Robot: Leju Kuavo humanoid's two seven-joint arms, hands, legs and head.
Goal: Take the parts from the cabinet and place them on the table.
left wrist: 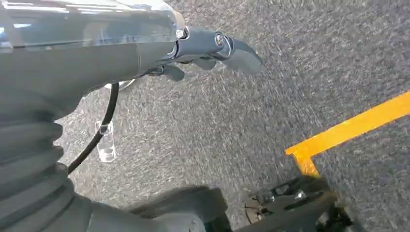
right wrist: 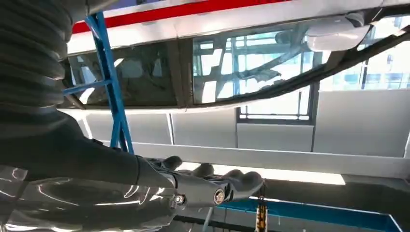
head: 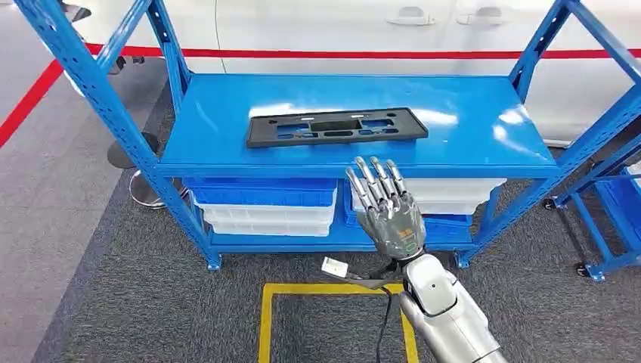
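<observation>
A flat black plastic part [head: 336, 126] with several cut-outs lies on the top shelf of the blue cabinet [head: 484, 140], near its front edge. My right hand [head: 387, 208] is raised in front of the shelf edge, just below and right of the part, fingers straight and apart, holding nothing. In the right wrist view the same hand [right wrist: 203, 186] is empty, with a blue upright [right wrist: 113, 92] behind it. My left hand [left wrist: 212, 48] hangs over grey carpet, fingers loosely extended, nothing in it.
Blue and white bins [head: 264, 204] fill the cabinet's lower shelf. A yellow taped square [head: 332, 291] marks the carpet in front. A white car stands behind a red barrier belt. Another blue rack [head: 612, 219] is at the right.
</observation>
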